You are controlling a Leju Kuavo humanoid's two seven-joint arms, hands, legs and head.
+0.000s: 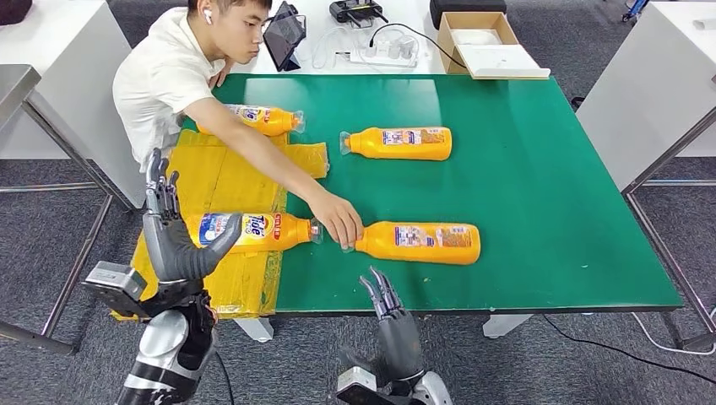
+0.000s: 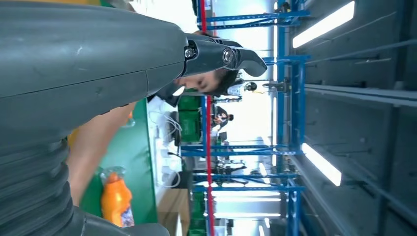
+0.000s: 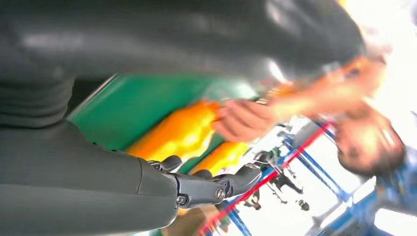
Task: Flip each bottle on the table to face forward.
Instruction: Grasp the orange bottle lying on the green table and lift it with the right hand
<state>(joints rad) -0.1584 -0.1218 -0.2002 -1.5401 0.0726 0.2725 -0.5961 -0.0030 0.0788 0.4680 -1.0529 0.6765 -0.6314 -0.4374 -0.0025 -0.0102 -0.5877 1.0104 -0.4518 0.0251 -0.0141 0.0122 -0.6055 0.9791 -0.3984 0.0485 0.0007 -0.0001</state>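
Head view: left hand (image 1: 173,236) fingers spread, empty; right hand (image 1: 390,316) likewise, empty.

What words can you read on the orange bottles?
"Tide": on the blue label of the near-left bottle, which lies on the yellow sheet.
The far-left bottle, the far-right bottle and the near-right bottle have labels too small to read.
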